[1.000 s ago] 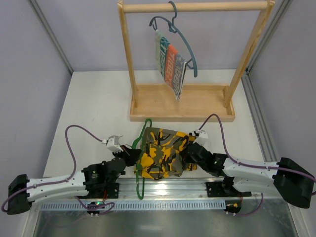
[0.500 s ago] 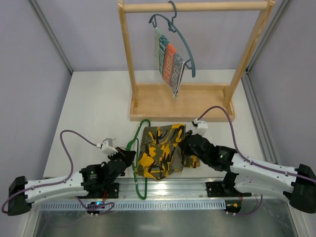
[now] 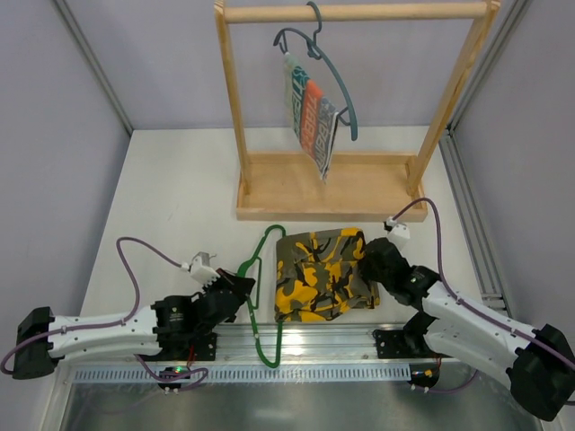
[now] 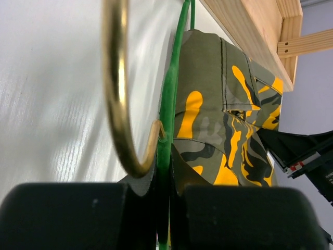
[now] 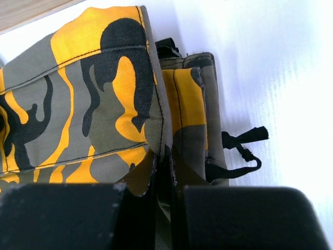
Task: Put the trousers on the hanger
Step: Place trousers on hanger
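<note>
The camouflage trousers [image 3: 323,274] lie folded in a heap on the table, in front of the wooden rack. The green wire hanger [image 3: 258,269] lies flat partly under their left edge, its near end over the metal rail. My left gripper [image 3: 244,285] is shut on the hanger's wire [image 4: 167,120], next to its metal hook [image 4: 115,99]; the trousers [image 4: 229,120] lie just to the right of the wire there. My right gripper [image 3: 370,265] is shut on the trousers' right edge. In the right wrist view the fabric fold [image 5: 93,104] runs between my fingers [image 5: 166,169].
A wooden rack [image 3: 332,193] stands behind, with a blue-grey hanger and striped cloth [image 3: 310,112] hanging from its top bar. A metal rail [image 3: 341,346] runs along the near table edge. A black drawstring [image 5: 244,151] trails from the trousers on the white table.
My right gripper has pulled the trousers to the right, with the green hanger's bar still under their left edge. Most of the hanger now lies to their left, and my left gripper has barely moved.
</note>
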Available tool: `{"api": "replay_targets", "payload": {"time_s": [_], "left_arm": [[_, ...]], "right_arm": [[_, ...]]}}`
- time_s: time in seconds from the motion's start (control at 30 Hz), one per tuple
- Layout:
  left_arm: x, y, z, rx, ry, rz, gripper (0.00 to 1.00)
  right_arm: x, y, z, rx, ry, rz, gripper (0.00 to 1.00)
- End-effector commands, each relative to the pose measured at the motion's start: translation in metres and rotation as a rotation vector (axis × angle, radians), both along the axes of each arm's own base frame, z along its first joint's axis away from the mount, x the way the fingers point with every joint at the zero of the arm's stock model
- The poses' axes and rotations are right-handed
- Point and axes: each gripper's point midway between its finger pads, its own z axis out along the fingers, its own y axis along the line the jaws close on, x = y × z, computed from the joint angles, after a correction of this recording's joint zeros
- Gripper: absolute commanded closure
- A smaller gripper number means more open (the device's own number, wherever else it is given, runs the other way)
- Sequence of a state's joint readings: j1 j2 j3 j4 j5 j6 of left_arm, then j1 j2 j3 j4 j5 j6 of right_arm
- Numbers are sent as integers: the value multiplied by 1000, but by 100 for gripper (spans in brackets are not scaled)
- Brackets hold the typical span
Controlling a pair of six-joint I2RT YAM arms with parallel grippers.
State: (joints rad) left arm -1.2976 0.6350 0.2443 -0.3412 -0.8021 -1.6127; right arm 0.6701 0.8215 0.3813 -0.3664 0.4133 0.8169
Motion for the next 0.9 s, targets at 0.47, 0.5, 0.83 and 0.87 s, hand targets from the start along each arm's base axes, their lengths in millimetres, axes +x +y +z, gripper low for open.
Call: {"api": "replay_targets", "payload": {"time_s": [0.47,0.5,0.83,0.87], "left_arm": [[7,-22,8,64,-137,-125,100],[7,-28,10,46,-139,-130,100],[11,-33,22,36,-156,-119,100],[10,-30,19,45,-148,-117,100]], "right_arm": [[-23,33,48,173,-7,238,38],[-27,36,47,182,6,258,35],[-50,49,62,280,-65,409,37],[-51,56,75,305,-101,454,39]]}}
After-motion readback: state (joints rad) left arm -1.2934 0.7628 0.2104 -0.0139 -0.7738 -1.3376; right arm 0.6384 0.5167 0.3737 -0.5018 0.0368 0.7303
